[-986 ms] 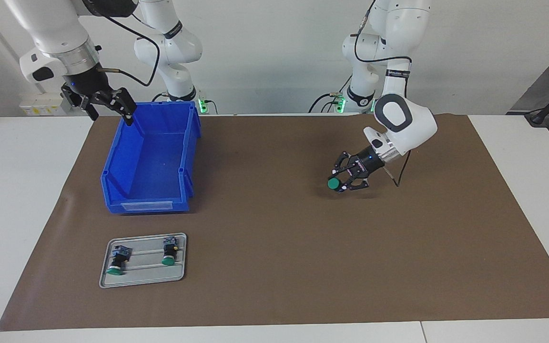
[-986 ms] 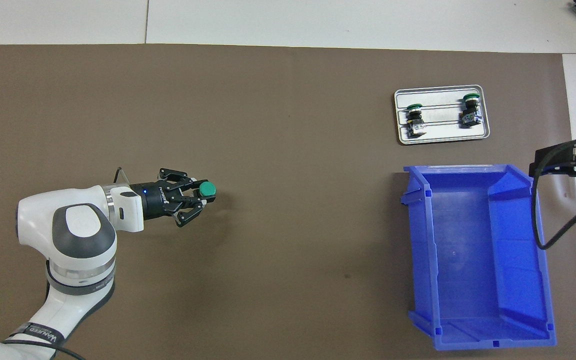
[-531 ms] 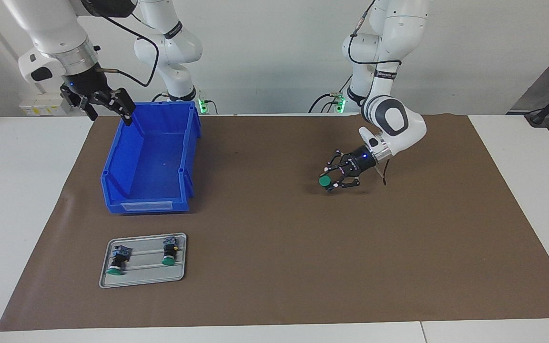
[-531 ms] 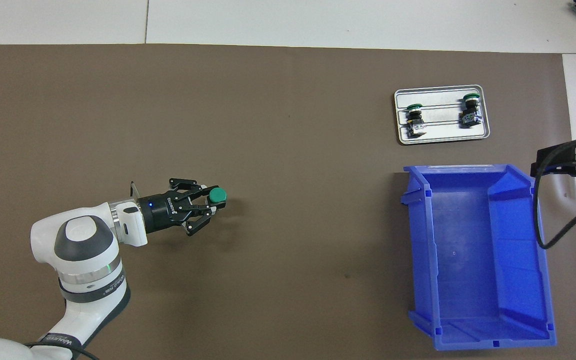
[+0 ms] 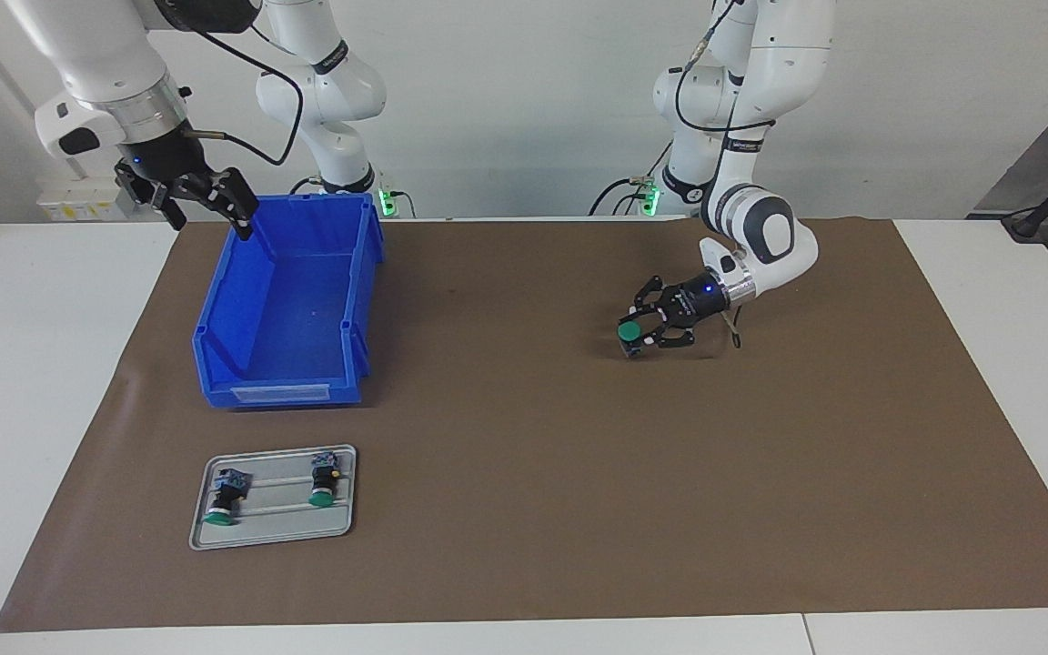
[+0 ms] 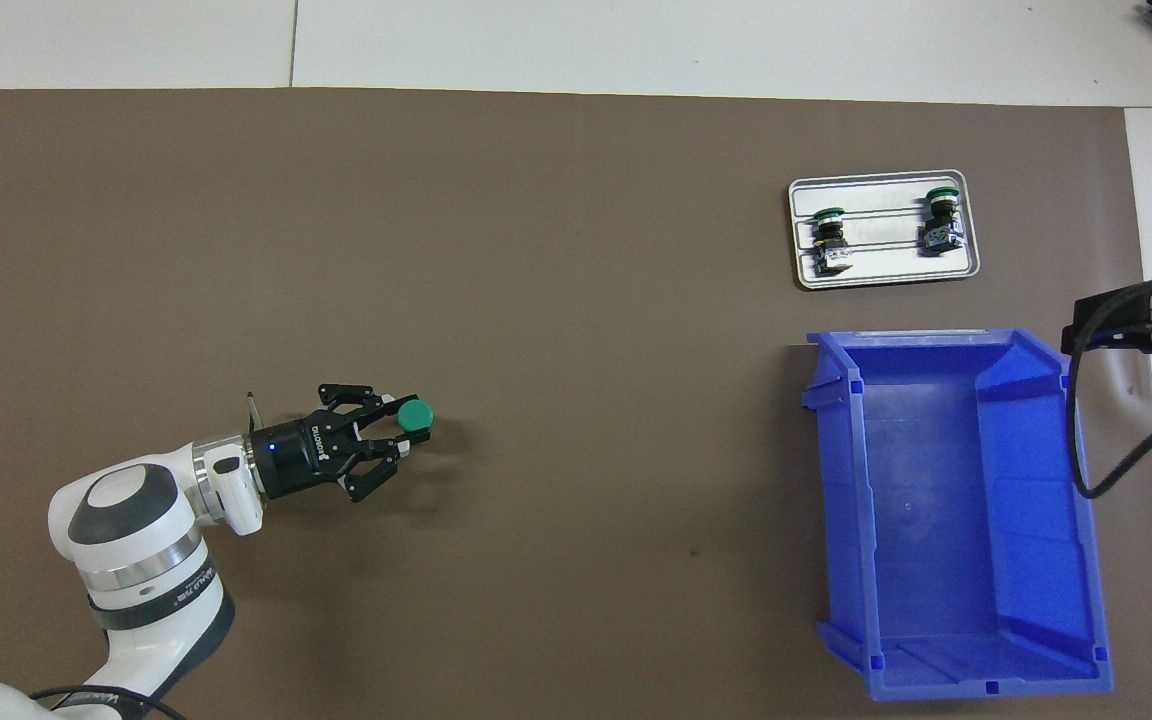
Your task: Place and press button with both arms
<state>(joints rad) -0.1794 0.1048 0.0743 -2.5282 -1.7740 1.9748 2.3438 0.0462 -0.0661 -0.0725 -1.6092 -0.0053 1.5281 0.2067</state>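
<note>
Button (image 5: 632, 331) is clamped in the left gripper (image 5: 640, 335), low over the bare brown mat (image 5: 524, 509) toward the left arm's end of the table. Vs a sec ago the wrist has rolled only a bit: green cap was facing out sideways toward the camera across the table, now it still faces out past the fingertips, so the long axis is still lying over, near horizontal. It's also at about the same height, base clear of the mat or maybe touching it, can't tell which. I'd read that as the place step nearly done, press still to come. Right gripper (image 5: 206, 198) waits w/ fingers apart above the blue bin (image 5: 287, 309) edge, hasn't moved. Two spare buttons (image 5: 271, 494) lie on the grey tray (image 5: 273, 532)
</note>
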